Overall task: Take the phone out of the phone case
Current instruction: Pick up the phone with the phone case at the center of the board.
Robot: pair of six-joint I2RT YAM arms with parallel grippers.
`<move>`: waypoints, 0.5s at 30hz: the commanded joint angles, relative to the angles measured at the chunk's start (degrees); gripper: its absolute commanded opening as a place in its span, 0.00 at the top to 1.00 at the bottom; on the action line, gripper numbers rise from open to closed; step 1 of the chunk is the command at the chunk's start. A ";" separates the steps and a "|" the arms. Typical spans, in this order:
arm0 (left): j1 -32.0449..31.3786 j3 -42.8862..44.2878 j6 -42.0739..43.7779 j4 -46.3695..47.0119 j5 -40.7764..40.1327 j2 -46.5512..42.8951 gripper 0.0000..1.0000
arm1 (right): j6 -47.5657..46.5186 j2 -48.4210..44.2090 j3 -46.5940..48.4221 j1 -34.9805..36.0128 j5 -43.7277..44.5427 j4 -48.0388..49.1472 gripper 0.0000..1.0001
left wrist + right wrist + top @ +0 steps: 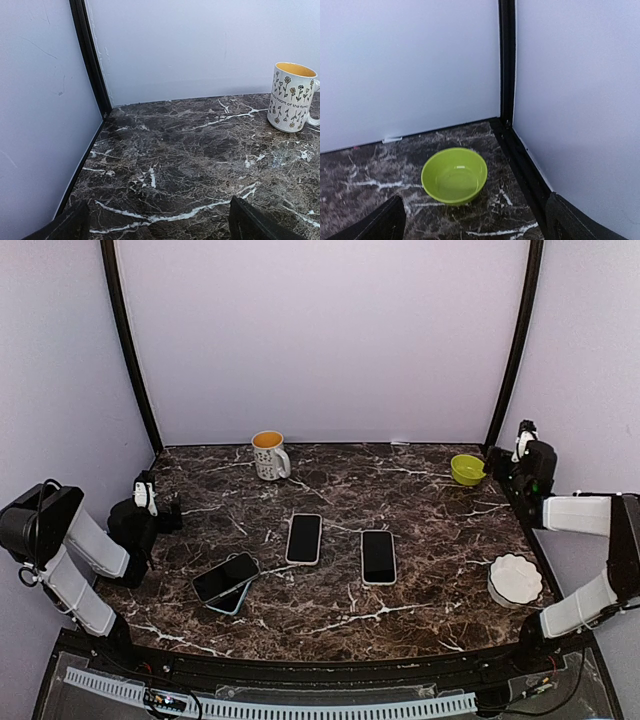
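Black glossy phone [224, 576] lies askew on a bluish case [234, 602]

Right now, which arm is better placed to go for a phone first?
Left, probably: the left end effector, open, hangs near the angled phone, while the right end effector sits in the far corner by the green bowl, farther from every phone.
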 commanded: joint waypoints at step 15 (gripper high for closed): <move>0.30 4.52 -6.07 -22.21 -9.13 -15.59 0.01 | 33.36 -11.33 14.33 23.85 12.68 -54.85 0.01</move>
